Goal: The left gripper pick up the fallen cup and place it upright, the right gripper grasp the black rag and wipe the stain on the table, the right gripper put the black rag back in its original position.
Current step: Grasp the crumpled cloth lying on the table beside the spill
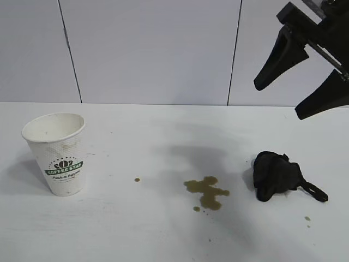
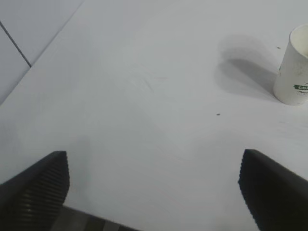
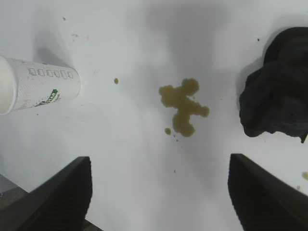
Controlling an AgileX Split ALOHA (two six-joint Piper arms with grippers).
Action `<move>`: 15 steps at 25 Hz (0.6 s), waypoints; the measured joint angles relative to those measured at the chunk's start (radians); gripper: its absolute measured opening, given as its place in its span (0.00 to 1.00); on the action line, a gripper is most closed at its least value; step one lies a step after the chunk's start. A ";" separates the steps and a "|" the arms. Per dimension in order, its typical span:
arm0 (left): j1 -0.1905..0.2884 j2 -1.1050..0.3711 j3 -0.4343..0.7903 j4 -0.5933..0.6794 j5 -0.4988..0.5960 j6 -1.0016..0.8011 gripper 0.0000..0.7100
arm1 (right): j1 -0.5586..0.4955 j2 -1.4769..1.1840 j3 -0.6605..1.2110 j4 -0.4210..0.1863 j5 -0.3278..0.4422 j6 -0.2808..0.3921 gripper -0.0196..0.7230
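Near edge of the table (image 1: 136, 234): bare white surface, a couple of tiny brown specks (image 1: 307, 219) at lower right of the exterior frame.

Next row back, left to right across the exterior view. The cup (image 1: 58, 153) stands upright at left, mouth up, green band facing the camera, faint brown smears on its wall; shadow falls to its left. A lone brown dot (image 1: 137, 179) sits between cup and spill. The stain (image 1: 206, 191) lies just right of centre, olive-brown, lobed, with a small droplet at its lower left edge. The black rag (image 1: 275, 174) lies bunched to the right of the stain, near it but not touching, its loop tail trailing toward the lower right.

Above and behind, upper right corner of the exterior frame: the right gripper (image 1: 300, 82) hangs in the air over the rag's side of the table, fingers spread well apart, nothing between them. Its wrist view looks down on cup (image 3: 38, 86), stain (image 3: 183, 108) and rag (image 3: 276, 101), both fingers empty at the bottom corners.

The left gripper (image 2: 154, 187) is outside the exterior frame. Its own wrist view shows both fingers spread very wide, holding nothing, high over bare table (image 2: 144, 96), with the cup (image 2: 294, 72) standing well apart at the far right edge.

Far back: pale grey panelled wall (image 1: 152, 49).
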 joint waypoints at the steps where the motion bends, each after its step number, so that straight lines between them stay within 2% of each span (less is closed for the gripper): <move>1: -0.024 0.001 0.004 0.000 -0.001 0.000 0.97 | 0.000 0.000 0.000 -0.019 0.009 -0.007 0.76; 4: -0.100 0.001 0.009 0.001 -0.008 -0.001 0.97 | 0.000 0.000 0.000 -0.107 0.030 -0.020 0.76; 7: -0.146 0.001 0.009 0.002 -0.014 -0.002 0.97 | 0.000 0.005 0.000 -0.197 0.017 -0.020 0.76; 11: -0.154 0.001 0.009 0.002 -0.015 -0.002 0.97 | 0.019 0.042 0.000 -0.263 -0.063 -0.008 0.76; 15: -0.154 0.001 0.009 0.002 -0.015 -0.003 0.97 | 0.075 0.139 0.000 -0.373 -0.127 0.033 0.76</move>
